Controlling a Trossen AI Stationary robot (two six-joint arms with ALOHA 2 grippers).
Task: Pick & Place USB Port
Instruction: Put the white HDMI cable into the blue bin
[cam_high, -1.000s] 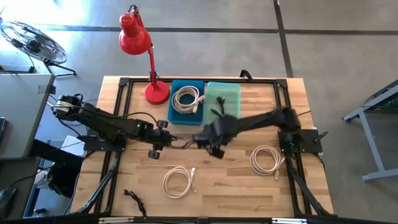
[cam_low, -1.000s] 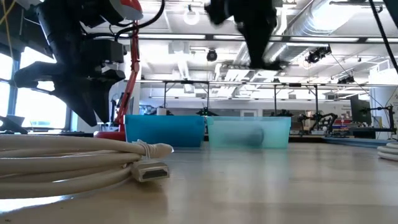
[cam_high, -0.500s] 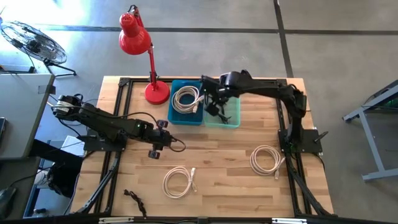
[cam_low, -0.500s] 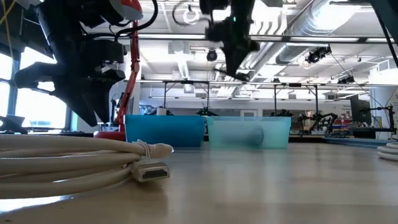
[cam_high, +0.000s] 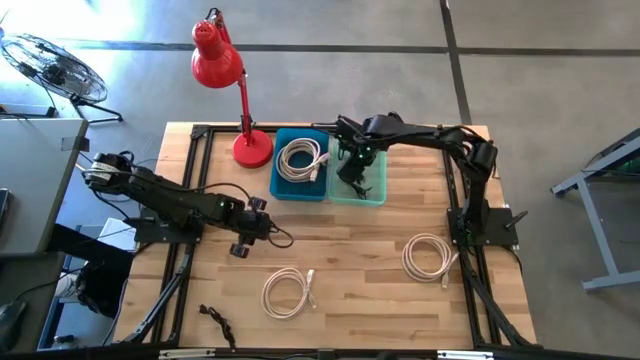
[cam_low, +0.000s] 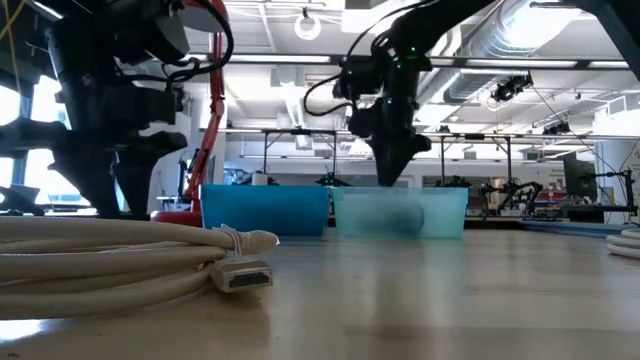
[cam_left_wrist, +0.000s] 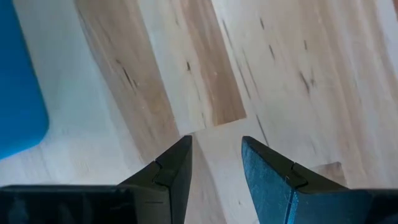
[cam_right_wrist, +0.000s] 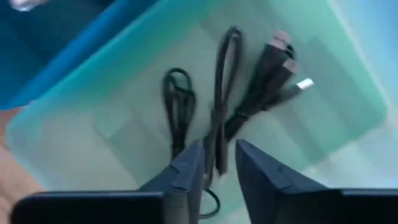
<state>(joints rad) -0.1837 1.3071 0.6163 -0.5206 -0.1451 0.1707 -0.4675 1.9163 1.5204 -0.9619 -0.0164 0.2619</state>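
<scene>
A teal bin (cam_high: 374, 146) stands at the table's far middle beside a blue bin (cam_high: 286, 191). Black USB cables (cam_right_wrist: 268, 74) lie on the teal bin's floor (cam_right_wrist: 336, 93), one with a silver plug (cam_right_wrist: 303, 84). My right gripper (cam_high: 353, 172) hangs over this bin, pointing down, fingers a little apart (cam_right_wrist: 219, 146). One thin black cable (cam_right_wrist: 218, 93) runs into the gap between them. My left gripper (cam_high: 244, 233) stands open (cam_left_wrist: 216, 140) over bare wood at the table's left middle, nothing between its fingers. My right gripper is opening to let go of the thin black cable, and the cable's lower stretch (cam_right_wrist: 217, 158) passes between the fingertips, far narrower than the gap. I cannot tell whether either finger touches it. The rest of the cable lies in the teal bin.
A coiled white cable (cam_high: 301, 158) fills the blue bin. Two more white coils lie on the table (cam_high: 288, 292) (cam_high: 428, 255); one is close to the low camera (cam_low: 120, 255). A red lamp (cam_high: 236, 85) stands far left. A small black cable (cam_high: 215, 322) lies at the near left.
My right gripper has swung from the table's middle, close to my left gripper, toward the far edge. It now stands over the teal bin and has come down toward it, rolling about as it went. My left gripper has sunk a little.
</scene>
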